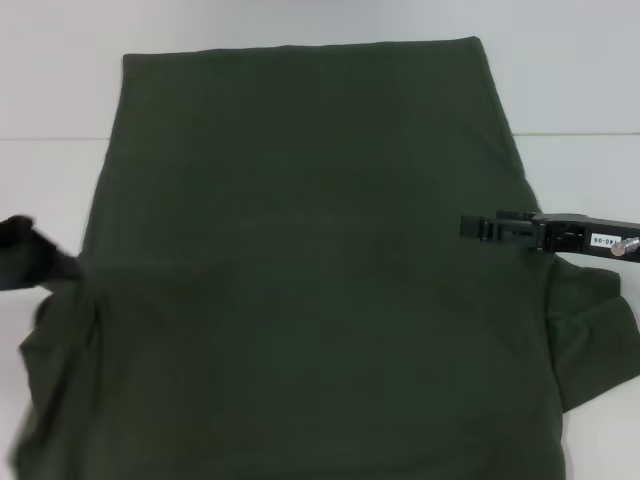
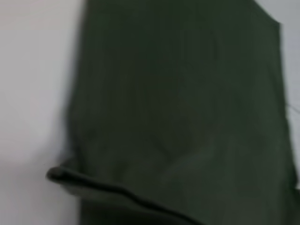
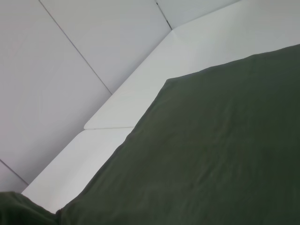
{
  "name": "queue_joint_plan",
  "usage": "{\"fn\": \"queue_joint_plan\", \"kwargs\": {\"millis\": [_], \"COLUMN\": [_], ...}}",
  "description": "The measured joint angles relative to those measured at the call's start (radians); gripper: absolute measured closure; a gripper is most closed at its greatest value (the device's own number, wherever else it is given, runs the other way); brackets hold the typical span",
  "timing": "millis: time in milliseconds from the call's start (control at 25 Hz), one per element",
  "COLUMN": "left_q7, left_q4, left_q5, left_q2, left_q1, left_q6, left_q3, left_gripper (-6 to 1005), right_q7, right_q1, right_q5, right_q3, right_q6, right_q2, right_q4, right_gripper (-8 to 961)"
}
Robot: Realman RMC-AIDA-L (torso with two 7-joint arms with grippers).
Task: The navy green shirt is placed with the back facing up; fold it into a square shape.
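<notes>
The dark green shirt (image 1: pixel 310 280) lies spread on the white table (image 1: pixel 50 180), plain side up, and fills most of the head view. My left gripper (image 1: pixel 35 255) is at the shirt's left edge by the sleeve. Cloth bunches and creases toward it, so it looks shut on the shirt there. A lifted, rolled edge of cloth (image 2: pixel 93 183) shows in the left wrist view. My right gripper (image 1: pixel 478 228) reaches in from the right and hovers over the shirt near the right armpit. The right sleeve (image 1: pixel 595 330) lies flat below it. The right wrist view shows the shirt's far part (image 3: pixel 220 150).
White table shows on both sides of the shirt and beyond its far hem (image 1: pixel 300 48). In the right wrist view the table's edge and corner (image 3: pixel 136 93) meet pale panelled walls (image 3: pixel 56 84). The shirt's near part runs out of the head view.
</notes>
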Motion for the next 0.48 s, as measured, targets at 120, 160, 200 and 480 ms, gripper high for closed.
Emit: {"fn": "queue_joint_plan", "kwargs": {"millis": [120,160,200,480], "left_q7": [-0.006,-0.007,-0.007,0.015], "left_q4": [-0.056,-0.077,-0.094,-0.220], "left_q5": [-0.020,-0.022,-0.023,-0.045], "left_q2": [0.001,0.000,-0.001,-0.007], "left_q1": [-0.029,-0.037,-0.043,-0.059], "left_q6": [-0.006,-0.014,-0.029,-0.153], "left_q3": [0.004,0.008,0.014,0.081], "left_gripper": [983,983,983,903], "right_q7": [0.000,0.000,0.000,-0.001], "right_q1": [0.000,0.000,0.001,-0.001], "right_q5": [0.000,0.000,0.000,0.000], "right_q3": [0.000,0.000,-0.001,-0.002], "right_q6": [0.000,0.001,0.001,0.002], "right_q2": [0.000,0.000,0.000,0.002], "right_q4": [0.000,0.000,0.000,0.000], "right_gripper": [28,28,28,27]}}
